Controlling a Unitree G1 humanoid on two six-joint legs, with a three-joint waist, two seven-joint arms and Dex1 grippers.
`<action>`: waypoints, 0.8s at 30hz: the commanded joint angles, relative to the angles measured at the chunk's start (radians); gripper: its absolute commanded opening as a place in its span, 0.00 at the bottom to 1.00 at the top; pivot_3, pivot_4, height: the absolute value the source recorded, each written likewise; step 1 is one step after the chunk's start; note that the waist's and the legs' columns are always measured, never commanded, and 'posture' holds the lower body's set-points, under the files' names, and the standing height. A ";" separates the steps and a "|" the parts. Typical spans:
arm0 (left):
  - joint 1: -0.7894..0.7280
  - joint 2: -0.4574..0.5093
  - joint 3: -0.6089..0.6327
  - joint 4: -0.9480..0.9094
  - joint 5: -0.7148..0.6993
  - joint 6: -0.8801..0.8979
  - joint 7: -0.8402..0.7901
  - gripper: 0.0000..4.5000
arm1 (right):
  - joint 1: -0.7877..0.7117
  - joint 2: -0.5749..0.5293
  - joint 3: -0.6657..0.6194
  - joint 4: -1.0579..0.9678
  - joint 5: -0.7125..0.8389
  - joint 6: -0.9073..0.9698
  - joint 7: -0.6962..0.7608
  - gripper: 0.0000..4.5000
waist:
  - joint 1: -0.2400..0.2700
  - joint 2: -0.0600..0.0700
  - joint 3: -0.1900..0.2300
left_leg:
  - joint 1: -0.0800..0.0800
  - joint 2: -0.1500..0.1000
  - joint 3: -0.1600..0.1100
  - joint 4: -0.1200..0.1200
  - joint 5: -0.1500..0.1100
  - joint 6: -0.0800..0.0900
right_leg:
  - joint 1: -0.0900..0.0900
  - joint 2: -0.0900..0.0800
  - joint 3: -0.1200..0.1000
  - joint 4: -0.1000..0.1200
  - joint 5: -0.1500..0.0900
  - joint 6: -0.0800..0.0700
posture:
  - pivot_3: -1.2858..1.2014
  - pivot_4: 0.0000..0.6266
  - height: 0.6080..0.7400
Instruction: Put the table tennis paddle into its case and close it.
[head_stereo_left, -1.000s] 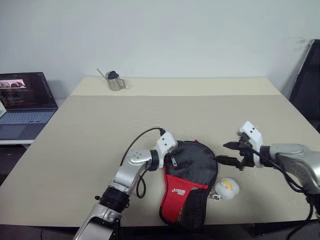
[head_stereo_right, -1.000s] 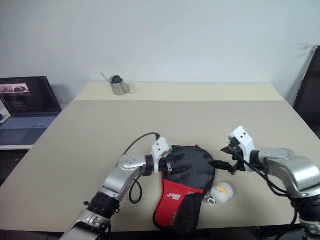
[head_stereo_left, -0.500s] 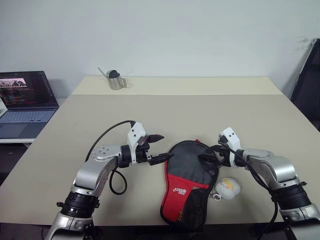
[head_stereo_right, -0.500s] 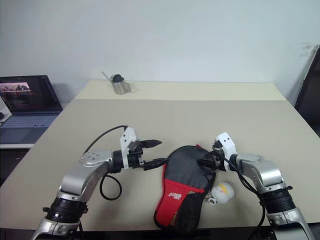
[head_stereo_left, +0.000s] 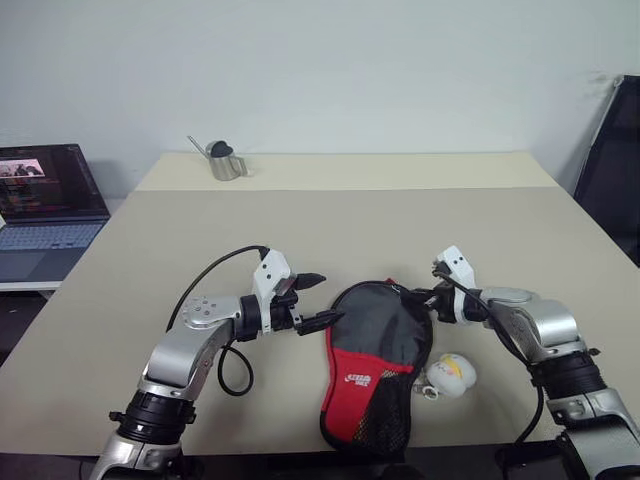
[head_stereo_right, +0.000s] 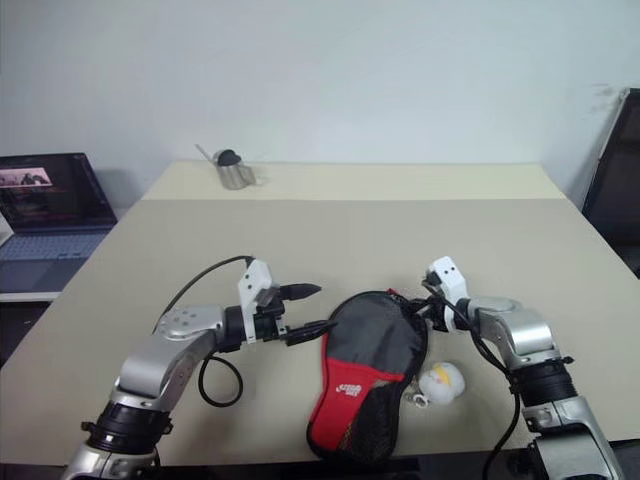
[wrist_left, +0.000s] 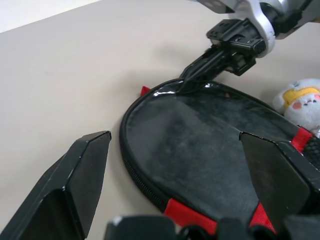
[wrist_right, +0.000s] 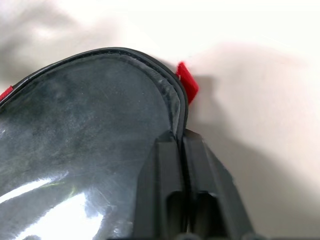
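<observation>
Case, a paddle-shaped soft fabric pouch in black with a red panel (head_stereo_left: 375, 350): lay flat at 6 o'clock on the beige table (head_stereo_left: 200, 230), wide end toward 12.

Right gripper, two black fingers on a silver arm (head_stereo_left: 418, 297): had stood wide apart off to 3 o'clock of the pouch a second before. Had since come in and snapped together, and was now clamped on the pouch's rim at about 1 o'clock, beside a small red tab (wrist_right: 187, 82).

Left gripper, same black fingers (head_stereo_left: 330, 298): had drawn back from over the pouch to its 9 o'clock. Held its fingers spread, gripping nothing, just clear of the rim.

Read as the start of the closing step: edge seized on one side, other arm freed to brace or pull.

Hard to make out: whether the pinch caught the zipper pull or only the rolled edge, perhaps the latter. Table tennis paddle taken to be inside, hidden by fabric; could not be confirmed. Zipper's state around the far rim unclear. White plush toy (head_stereo_left: 452, 373) sat touching the pouch at 4 o'clock.
</observation>
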 joint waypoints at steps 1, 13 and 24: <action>-0.006 0.003 -0.006 -0.043 0.000 -0.021 0.004 1.00 | -0.080 0.036 0.027 0.057 -0.042 -0.081 0.018 0.01 | -0.008 0.000 0.000 | 0.000 0.000 0.000 0.000 0.000 0.000 | 0.000 0.000 0.000 0.001 0.000 0.000 | 0.52 0.24 1.00; -0.004 -0.007 -0.037 -0.049 0.009 -0.032 0.019 1.00 | -0.303 0.146 0.055 0.352 -0.154 -0.287 0.075 0.01 | -0.005 0.001 0.001 | -0.001 0.000 0.000 0.001 0.000 0.000 | -0.002 0.000 0.000 0.004 0.000 0.000 | 0.52 0.24 1.00; -0.015 -0.017 -0.058 -0.034 0.020 -0.045 0.019 1.00 | -0.341 0.167 0.090 0.523 -0.258 -0.351 0.099 0.01 | -0.004 0.001 0.001 | -0.001 0.000 0.000 0.001 0.000 0.000 | -0.002 0.000 0.000 0.005 0.000 0.000 | 0.52 0.24 1.00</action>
